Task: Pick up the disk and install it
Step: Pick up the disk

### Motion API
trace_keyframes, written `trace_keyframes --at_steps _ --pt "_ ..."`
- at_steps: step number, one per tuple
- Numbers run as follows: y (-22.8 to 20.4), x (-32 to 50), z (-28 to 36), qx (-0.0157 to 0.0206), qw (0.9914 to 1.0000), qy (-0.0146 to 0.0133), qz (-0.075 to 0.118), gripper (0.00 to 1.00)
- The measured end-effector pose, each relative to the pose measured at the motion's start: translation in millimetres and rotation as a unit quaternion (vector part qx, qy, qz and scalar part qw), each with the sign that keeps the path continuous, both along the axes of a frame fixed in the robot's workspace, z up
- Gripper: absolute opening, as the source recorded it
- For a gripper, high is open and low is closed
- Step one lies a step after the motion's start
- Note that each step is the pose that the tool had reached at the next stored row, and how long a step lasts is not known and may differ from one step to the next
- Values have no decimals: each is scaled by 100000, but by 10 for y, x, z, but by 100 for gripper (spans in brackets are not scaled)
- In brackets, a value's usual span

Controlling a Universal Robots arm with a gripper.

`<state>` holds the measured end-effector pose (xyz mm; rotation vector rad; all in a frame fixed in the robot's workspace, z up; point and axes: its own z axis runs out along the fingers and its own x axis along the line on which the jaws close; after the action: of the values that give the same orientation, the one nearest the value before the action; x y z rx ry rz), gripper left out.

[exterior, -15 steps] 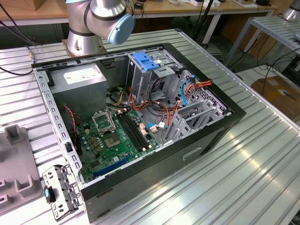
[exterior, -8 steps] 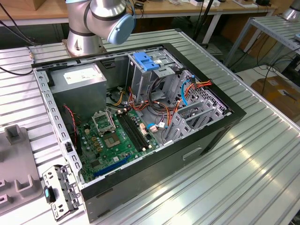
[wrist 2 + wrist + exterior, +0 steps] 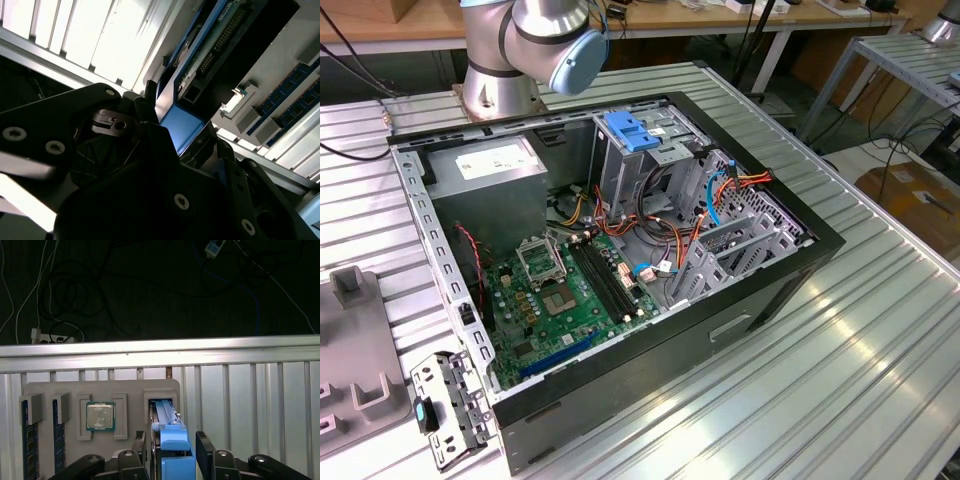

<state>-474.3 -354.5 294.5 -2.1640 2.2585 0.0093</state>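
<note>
The disk, a dark drive in a bright blue carrier frame, stands on edge in a slot of the grey holder tray. My gripper sits over it, one black finger on each flat side, pressed against the carrier. In the second wrist view the disk's blue end and its circuit-board face show between the gripper's dark parts. The open computer case lies on the metal table in the exterior view, with a tall grey drive cage inside it.
The holder tray also carries a processor chip and memory sticks. A ribbed metal table lies under it, with dark floor and cables beyond its edge. In the case are a green motherboard, wire bundles and a power supply.
</note>
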Motion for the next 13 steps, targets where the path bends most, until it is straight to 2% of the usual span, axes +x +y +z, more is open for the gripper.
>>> trace_keyframes --at_steps 2,3,4,5,13 --pt "0 0 0 -2 100000 0 -2 50" --pt "0 0 0 -2 100000 5 0 44" --pt "1 0 0 -4 100000 4 -2 44" --pt "1 0 0 -4 100000 5 1 37" --pt "2 0 0 -1 100000 0 2 37"
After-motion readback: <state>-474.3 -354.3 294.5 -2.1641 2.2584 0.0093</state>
